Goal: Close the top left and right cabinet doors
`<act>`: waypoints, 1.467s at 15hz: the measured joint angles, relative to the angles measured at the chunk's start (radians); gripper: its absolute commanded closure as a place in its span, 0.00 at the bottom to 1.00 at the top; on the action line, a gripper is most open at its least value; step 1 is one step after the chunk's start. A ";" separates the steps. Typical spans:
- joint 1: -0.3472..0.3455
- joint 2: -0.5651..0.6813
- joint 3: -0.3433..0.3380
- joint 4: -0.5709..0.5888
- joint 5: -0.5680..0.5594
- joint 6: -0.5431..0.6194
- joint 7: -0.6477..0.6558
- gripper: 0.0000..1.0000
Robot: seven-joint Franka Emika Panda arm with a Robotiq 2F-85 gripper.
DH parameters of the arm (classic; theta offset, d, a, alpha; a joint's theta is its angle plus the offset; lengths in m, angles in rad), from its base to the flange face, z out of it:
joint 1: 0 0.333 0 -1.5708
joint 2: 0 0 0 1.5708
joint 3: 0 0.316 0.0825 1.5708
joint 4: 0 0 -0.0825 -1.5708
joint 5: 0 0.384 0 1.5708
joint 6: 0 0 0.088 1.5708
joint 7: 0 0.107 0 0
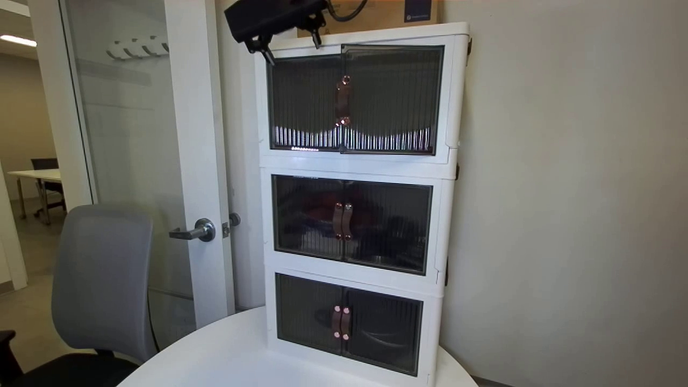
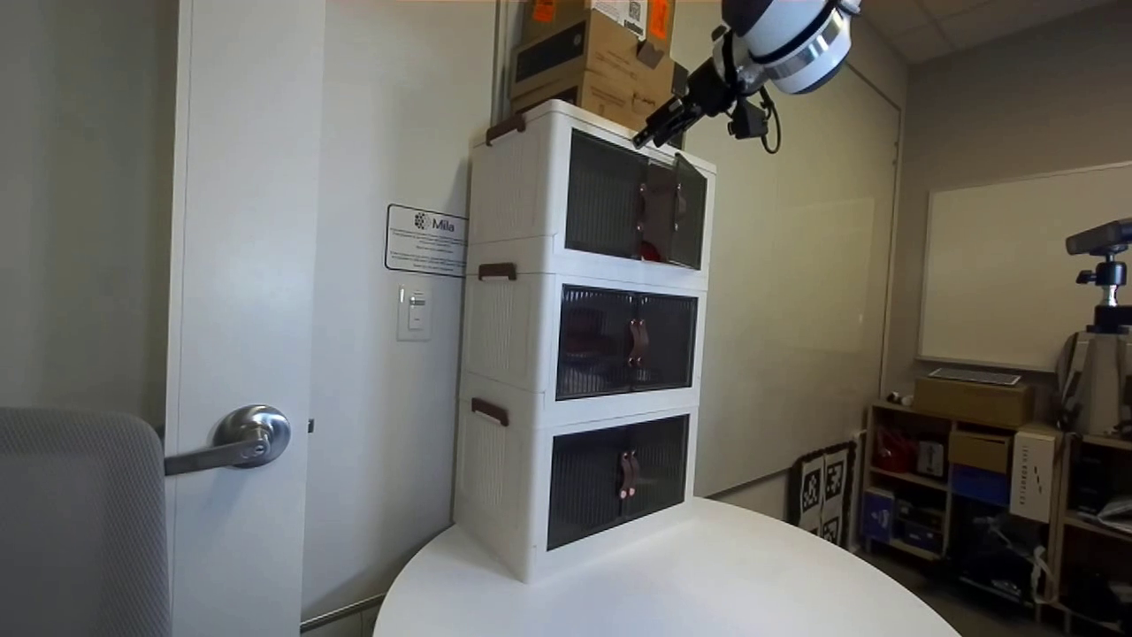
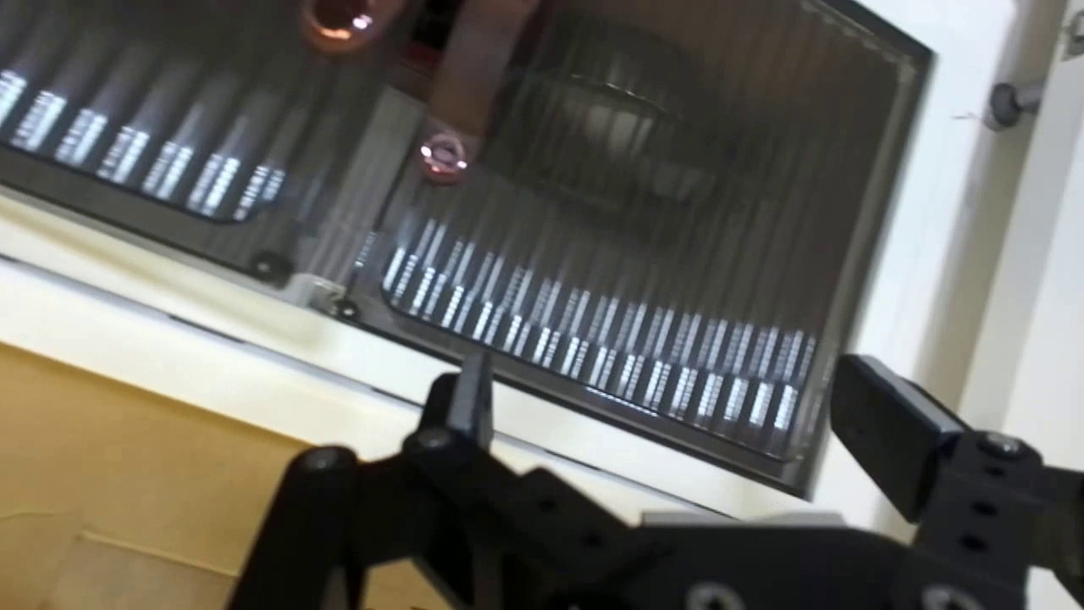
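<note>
The white three-tier cabinet point(image 1: 355, 165) point(image 2: 504, 341) stands on a round table. Its top left door point(image 1: 305, 102) point(image 2: 603, 199) looks flush with the frame. The top right door point(image 1: 395, 102) point(image 2: 692, 217) stands partly open, swung outward, with a gap beside the left door. The reddish handles point(image 1: 344, 99) overlap in an exterior view. My gripper point(image 1: 293, 49) point(image 2: 641, 140) is open and empty, high in front of the top left door's upper outer corner. In the upside-down wrist view, its spread fingers point(image 3: 665, 381) frame that door point(image 3: 677, 254); the right door point(image 3: 127, 85) shows at left.
Cardboard boxes point(image 1: 371, 16) point(image 2: 610, 75) stand on the cabinet top, close to the gripper. The middle doors point(image 1: 387, 226) and lowest doors point(image 1: 384, 330) are shut. A grey chair point(image 1: 102, 279) and a glass door with a lever handle point(image 1: 196, 231) stand beside the white table point(image 2: 707, 575).
</note>
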 measured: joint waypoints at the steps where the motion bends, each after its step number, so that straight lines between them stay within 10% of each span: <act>1: -0.003 -0.021 -0.002 -0.018 0.054 -0.028 -0.048 0.00; 10: 0.001 -0.145 -0.200 -0.143 -0.060 -0.464 0.044 0.00; 22: 0.094 -0.020 -0.237 -0.123 -0.369 -0.046 0.415 0.00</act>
